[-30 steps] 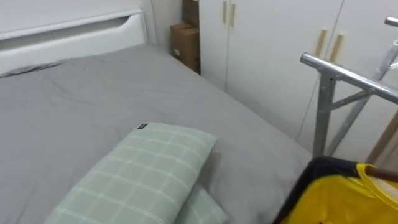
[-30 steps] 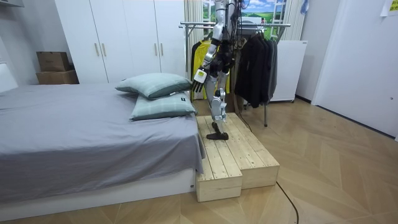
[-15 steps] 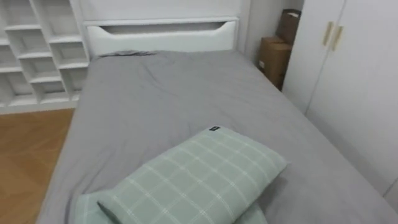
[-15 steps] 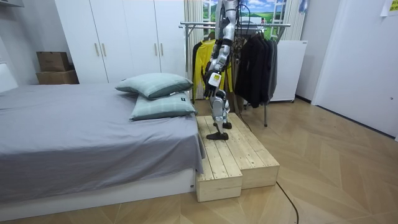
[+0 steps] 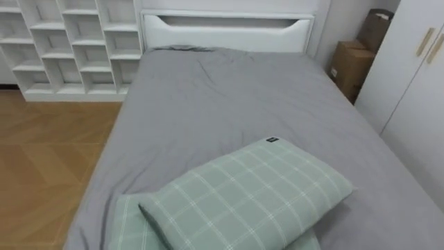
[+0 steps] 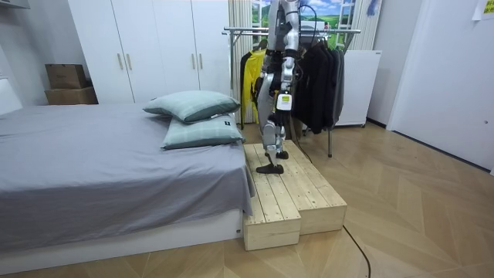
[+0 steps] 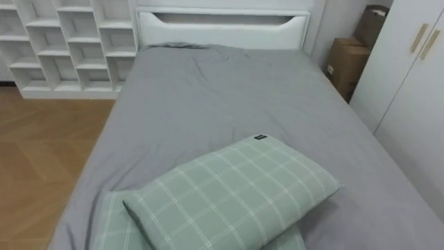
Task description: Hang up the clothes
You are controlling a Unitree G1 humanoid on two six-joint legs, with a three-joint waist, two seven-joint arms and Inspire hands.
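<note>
Clothes (image 6: 312,77) on rack (image 6: 340,32), right of bed (image 6: 93,166): likely soft, light, limp; best taken at hanger or collar. Left hand (image 6: 283,100) low by hip; released, not clenched.

— What sort of place is this?
— A bedroom in a home. A wide bed (image 5: 229,104) under a grey sheet takes up much of it, with a white headboard (image 5: 225,31) at the far end and two green checked pillows (image 5: 257,201) stacked at the near end.
— Anything besides the bed?
— White wardrobe doors (image 6: 154,46) line one wall, with cardboard boxes (image 5: 350,62) in the corner beside them. A white cubby shelf (image 5: 69,48) stands next to the headboard.
— And the rest?
— A metal clothes rack (image 6: 340,32) beyond the pillow end carries dark garments (image 6: 316,77) and a yellow garment (image 6: 248,77). The floor (image 6: 417,216) is wood parquet, and a low plank platform (image 6: 293,193) sits against the bed.
</note>
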